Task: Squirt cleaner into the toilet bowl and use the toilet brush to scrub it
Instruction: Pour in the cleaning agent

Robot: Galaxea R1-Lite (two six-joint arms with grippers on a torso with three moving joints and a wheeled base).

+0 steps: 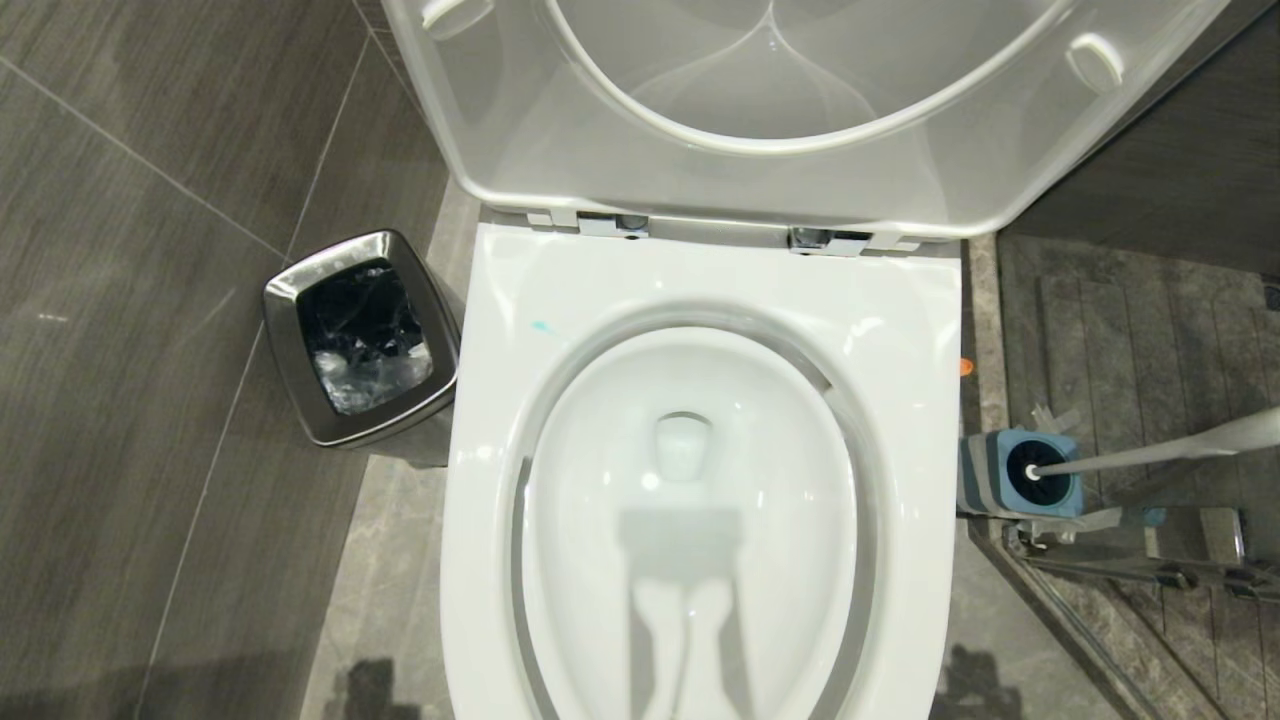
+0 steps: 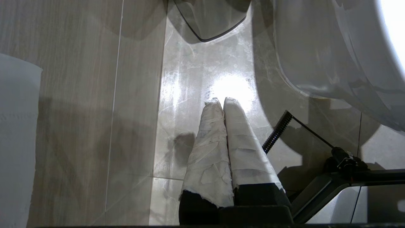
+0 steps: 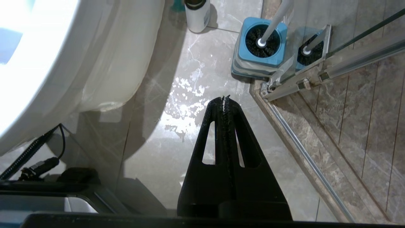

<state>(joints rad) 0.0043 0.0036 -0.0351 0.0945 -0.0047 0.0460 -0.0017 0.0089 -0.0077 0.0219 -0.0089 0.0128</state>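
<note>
So we were parked right over the toilet bowl (image 1: 700,520) with the seat and lid (image 1: 800,110) flipped up, and neither arm showed in the head view. Both were hanging low at our sides: the left gripper (image 2: 220,100) had its taped fingers pressed flat together over the floor tiles beside the bowl's outer wall, holding nothing, and the right gripper (image 3: 224,98) had its black jaws squeezed shut too, also empty.

The toilet brush (image 1: 1150,455) was sitting in its blue holder (image 1: 1020,475) on the floor to the right of the bowl, close against the shower door frame (image 3: 294,79), handle leaning away to the right. A white bottle (image 3: 197,14) stood near the holder by the bowl's base; we couldn't tell what was in it. There was one small teal spot (image 1: 541,326) on the rim, and the bowl itself looked untinted, so we'd guess the squirting was still to do.

Our take on doing it well: use the right arm, open the jaws wide before going in, and come at the handle partway up so the metal frame isn't in the way. Steel bin (image 1: 360,335) on the left wasn't a concern.
</note>
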